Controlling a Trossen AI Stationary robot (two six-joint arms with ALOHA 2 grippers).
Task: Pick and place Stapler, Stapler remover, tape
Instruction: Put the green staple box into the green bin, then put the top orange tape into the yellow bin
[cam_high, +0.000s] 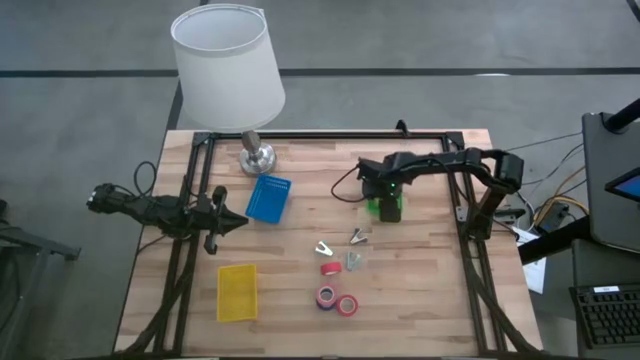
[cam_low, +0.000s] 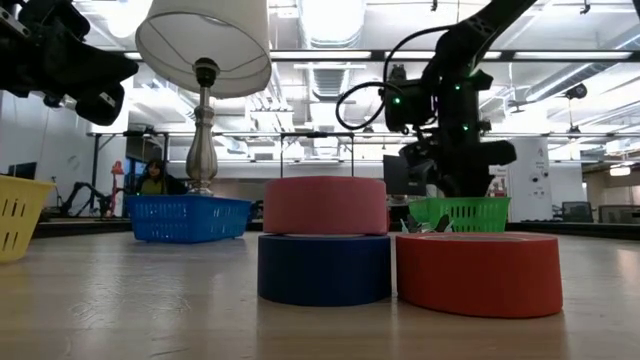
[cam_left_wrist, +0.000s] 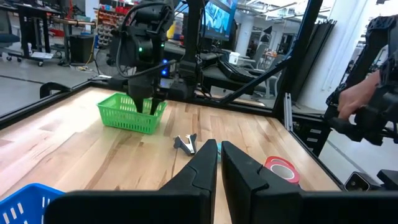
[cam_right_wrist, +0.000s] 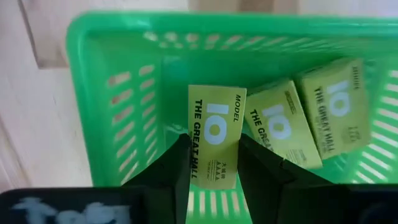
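My right gripper (cam_high: 388, 203) hangs over the green tray (cam_high: 390, 211) at the table's far right, shut on a yellow staple box (cam_right_wrist: 214, 140). Two more yellow boxes (cam_right_wrist: 305, 121) lie flat on the tray's floor. Small tape rolls lie flat near the middle of the near edge: a red one (cam_high: 330, 268), a pink one stacked on a blue one (cam_high: 326, 297) and another red one (cam_high: 348, 305). Metal staple removers (cam_high: 324, 248) (cam_high: 358, 237) rest on the wood beyond them. My left gripper (cam_high: 228, 214) waits at the table's left, shut, above the surface. My right gripper pinches the yellow staple box between its two fingers (cam_right_wrist: 179, 163), one on each long side (cam_right_wrist: 194, 155). The fingers come from above, pointing down into the green tray, and lie along the box. The box looks raised above the two lying on the tray floor.
A white-shaded lamp (cam_high: 256, 158) stands at the far left. A blue tray (cam_high: 268, 197) lies near it and a yellow tray (cam_high: 237, 292) at the near left. Bare wood stretches between the trays and along the table's right side. A person's hand (cam_left_wrist: 354, 99) shows beyond the table.
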